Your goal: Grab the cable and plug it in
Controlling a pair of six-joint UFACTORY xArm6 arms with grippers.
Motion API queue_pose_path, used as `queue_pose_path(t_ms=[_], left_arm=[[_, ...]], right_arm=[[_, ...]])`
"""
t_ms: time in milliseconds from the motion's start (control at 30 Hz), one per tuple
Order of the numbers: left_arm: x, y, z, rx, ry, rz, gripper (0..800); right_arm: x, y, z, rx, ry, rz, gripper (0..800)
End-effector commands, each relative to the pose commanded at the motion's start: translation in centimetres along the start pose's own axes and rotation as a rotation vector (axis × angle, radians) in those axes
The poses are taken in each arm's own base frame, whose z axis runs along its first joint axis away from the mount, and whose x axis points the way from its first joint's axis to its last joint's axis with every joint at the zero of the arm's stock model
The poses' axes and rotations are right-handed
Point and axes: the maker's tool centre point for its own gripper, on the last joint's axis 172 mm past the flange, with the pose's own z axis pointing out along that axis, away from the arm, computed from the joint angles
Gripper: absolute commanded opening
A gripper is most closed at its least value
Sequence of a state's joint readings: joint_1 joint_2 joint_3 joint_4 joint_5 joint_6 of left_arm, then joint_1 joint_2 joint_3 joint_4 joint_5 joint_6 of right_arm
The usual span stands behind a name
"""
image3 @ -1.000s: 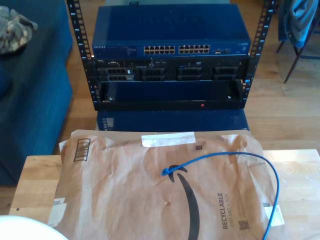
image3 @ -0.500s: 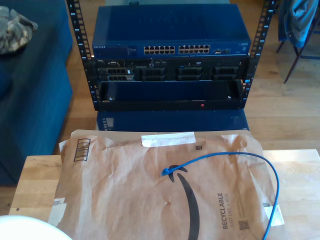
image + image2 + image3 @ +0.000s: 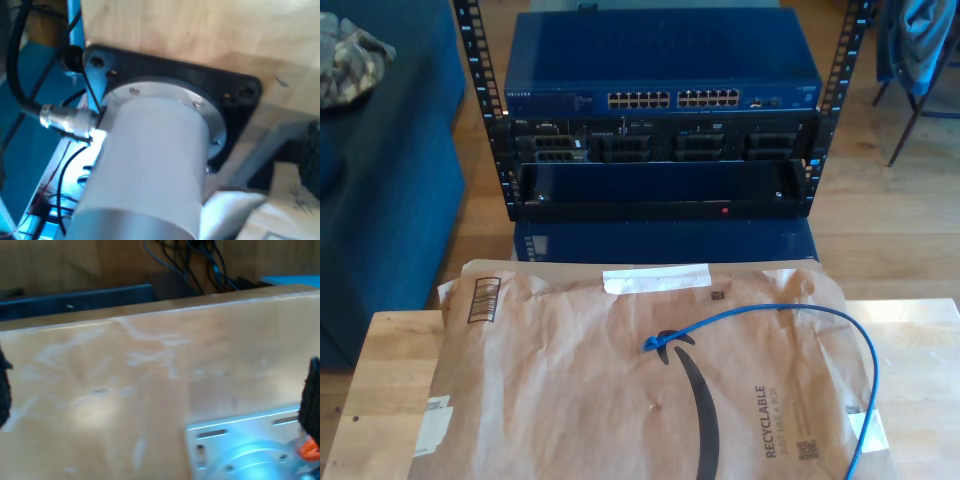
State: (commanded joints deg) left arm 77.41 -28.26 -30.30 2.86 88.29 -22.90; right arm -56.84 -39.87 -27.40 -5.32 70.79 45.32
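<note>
Brown paper packaging (image 3: 620,390) covers the wooden surface (image 3: 390,380) nearest the exterior view. On it lies the cable (image 3: 790,312), its blue-booted plug (image 3: 652,343) near the paper's middle, the cord arcing toward the exterior view's right and down to the near edge. Beyond stands a rack (image 3: 660,150) with a blue network switch (image 3: 660,70). My first pincer and my second pincer are both open.
</note>
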Motion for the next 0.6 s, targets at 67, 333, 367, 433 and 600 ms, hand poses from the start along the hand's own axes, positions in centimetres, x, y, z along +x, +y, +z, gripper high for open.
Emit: queue_pose_path(t_ms=[67, 333, 367, 433, 600], left_arm=[[-0.2, 2.0, -1.2, -0.001, 0.031, -0.021, 800], [-2.9, 9.0, -3.7, 0.032, 0.143, -0.022, 800], [-3.5, 10.0, -4.1, 0.039, 0.162, 0.006, 800], [-5.1, 11.9, -4.5, 0.051, 0.191, 0.032, 800], [-8.8, 15.1, -4.0, 0.078, 0.258, -0.035, 800]], right_arm=[[-0.5, -2.6, -1.2, 0.008, 0.014, 0.022, 796], [-7.2, -9.1, -3.8, 0.021, 0.045, -0.025, 797], [-8.3, -9.5, -4.1, 0.019, 0.048, -0.02, 797], [-10.9, -10.5, -4.7, 0.024, 0.056, -0.024, 797], [-17.9, -12.9, -7.3, 0.076, 0.075, -0.063, 797]])
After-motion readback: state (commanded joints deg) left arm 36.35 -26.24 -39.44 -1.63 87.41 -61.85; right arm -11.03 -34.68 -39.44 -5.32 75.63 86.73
